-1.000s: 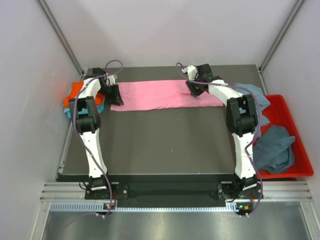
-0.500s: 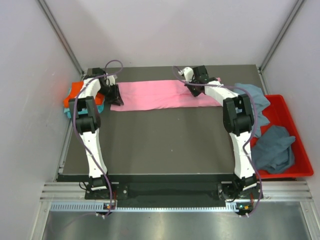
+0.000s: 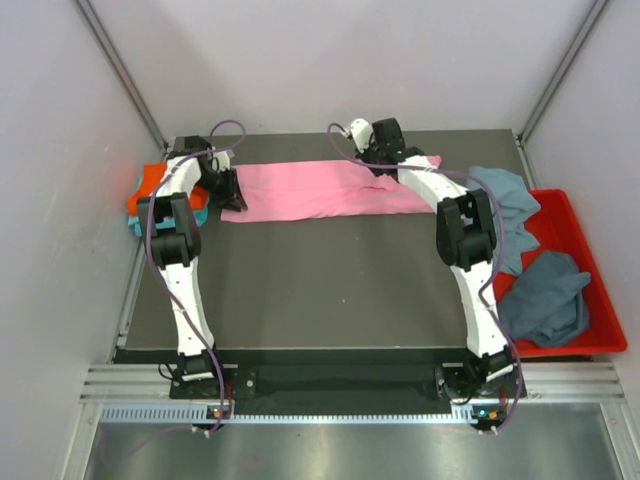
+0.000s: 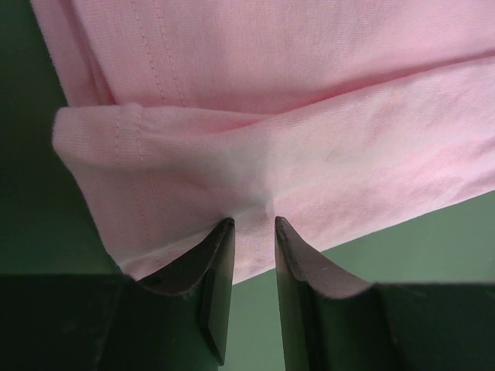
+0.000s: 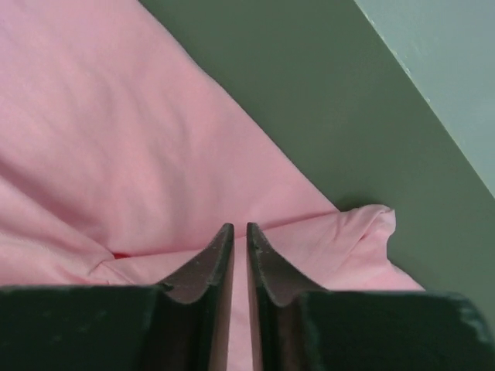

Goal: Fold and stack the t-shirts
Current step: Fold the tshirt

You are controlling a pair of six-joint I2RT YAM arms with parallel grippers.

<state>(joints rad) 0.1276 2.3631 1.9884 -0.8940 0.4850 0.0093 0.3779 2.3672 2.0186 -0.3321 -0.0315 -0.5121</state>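
Observation:
The large pink t-shirt [image 3: 300, 190] lies as a long folded strip across the far part of the table. My left gripper [image 3: 232, 192] stands part open over its left end; in the left wrist view the jaws [image 4: 251, 220] stand narrowly apart with pink cloth [image 4: 309, 116] beneath the tips. My right gripper [image 3: 378, 162] is nearly shut and empty above the strip. In the right wrist view the jaws [image 5: 236, 226] are nearly together over pink cloth [image 5: 116, 139]. The orange t-shirt [image 3: 152, 183] lies on the teal one [image 3: 140, 218] at the far left.
A grey-blue t-shirt [image 3: 500, 185] hangs over the table's right edge. A dark slate t-shirt [image 3: 545, 300] lies crumpled in the red bin [image 3: 590, 250] to the right. White walls and metal posts enclose the back and sides.
My right gripper has moved left and back along the strip, so a pink flap now shows at the far right. The left arm has not moved.

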